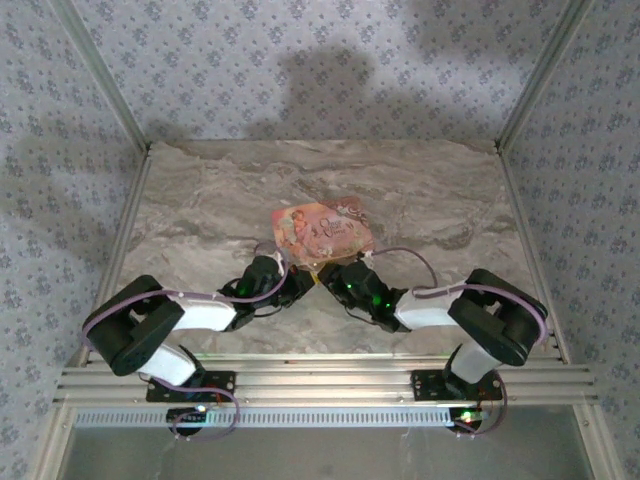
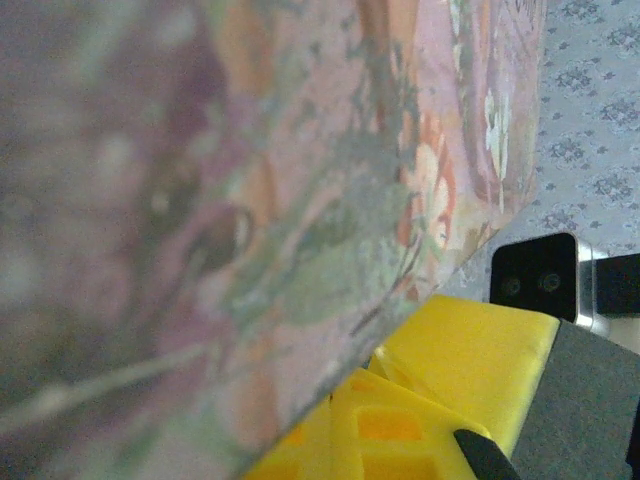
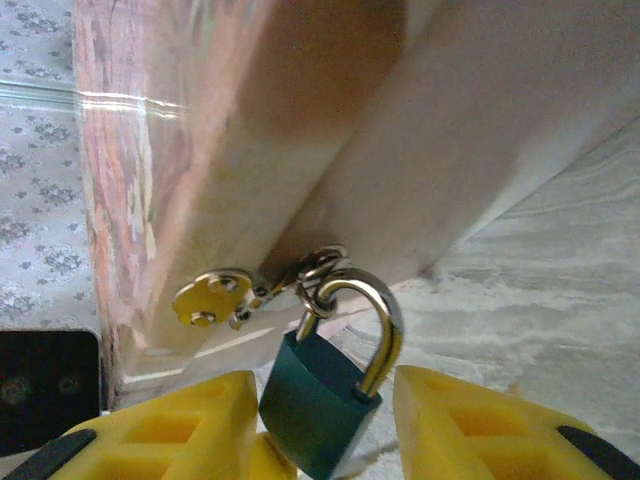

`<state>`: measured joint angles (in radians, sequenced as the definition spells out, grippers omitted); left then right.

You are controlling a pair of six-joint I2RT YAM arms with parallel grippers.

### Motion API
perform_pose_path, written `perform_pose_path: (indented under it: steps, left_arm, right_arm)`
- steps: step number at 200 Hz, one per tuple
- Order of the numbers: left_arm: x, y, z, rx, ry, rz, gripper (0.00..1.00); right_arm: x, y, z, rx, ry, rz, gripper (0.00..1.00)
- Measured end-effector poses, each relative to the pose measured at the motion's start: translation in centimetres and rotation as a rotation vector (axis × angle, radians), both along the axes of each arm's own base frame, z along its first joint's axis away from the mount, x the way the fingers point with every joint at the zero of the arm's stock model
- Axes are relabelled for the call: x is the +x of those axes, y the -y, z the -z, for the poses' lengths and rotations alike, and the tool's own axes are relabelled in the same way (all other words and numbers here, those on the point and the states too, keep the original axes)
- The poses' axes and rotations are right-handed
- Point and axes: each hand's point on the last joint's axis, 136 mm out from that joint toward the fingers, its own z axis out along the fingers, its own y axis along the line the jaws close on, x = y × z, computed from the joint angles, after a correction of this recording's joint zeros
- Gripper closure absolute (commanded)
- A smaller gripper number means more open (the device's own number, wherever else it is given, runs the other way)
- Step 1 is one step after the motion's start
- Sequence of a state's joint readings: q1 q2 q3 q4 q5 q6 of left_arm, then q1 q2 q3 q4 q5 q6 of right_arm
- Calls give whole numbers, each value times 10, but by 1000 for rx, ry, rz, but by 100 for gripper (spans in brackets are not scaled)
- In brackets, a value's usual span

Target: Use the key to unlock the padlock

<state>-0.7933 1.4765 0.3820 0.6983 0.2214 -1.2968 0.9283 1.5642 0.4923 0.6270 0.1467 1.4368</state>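
Left gripper [image 1: 298,284]: fully closed at the box's near edge; what it held could not be told.
Box [image 1: 322,228]: flat, pink, printed card; lay at the centre of the table [image 1: 450,200].
Padlock [image 3: 312,405]: dark green block body with a polished steel shackle; hung from a brass hasp [image 3: 212,297] on the box's near edge.
Right gripper [image 3: 325,382]: yellow fingers part open, straddling the padlock body; no clamp evident.
Progress: shackle was seated, so judged locked; key insertion and turn remained.

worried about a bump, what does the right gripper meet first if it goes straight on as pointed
Probably the dark green padlock, hanging ahead of the right gripper between its fingers; the pink box sits just behind, though depth is unclear.
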Motion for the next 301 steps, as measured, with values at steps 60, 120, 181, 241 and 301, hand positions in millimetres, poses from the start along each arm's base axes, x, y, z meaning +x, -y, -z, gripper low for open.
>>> perform_pose_path:
  steps: [60,120,181,241,301]
  left_arm:
    - [0,2,0,-14,1,5,100]
    - [-10,5,-1,-17,-5,39,97]
    - [-13,-22,-3,125,38,39,51]
    - [1,-60,-5,249,102,-8,52]
    - [2,-66,-1,315,134,24,54]
  right_arm:
    - [5,-3,-4,27,-8,29,91]
    - [-4,4,-7,-33,-27,9,100]
    - [-4,37,-5,-284,-49,-138,100]
    - [-6,35,-27,-575,-22,-491,100]
    - [-29,38,-1,-874,-44,-910,100]
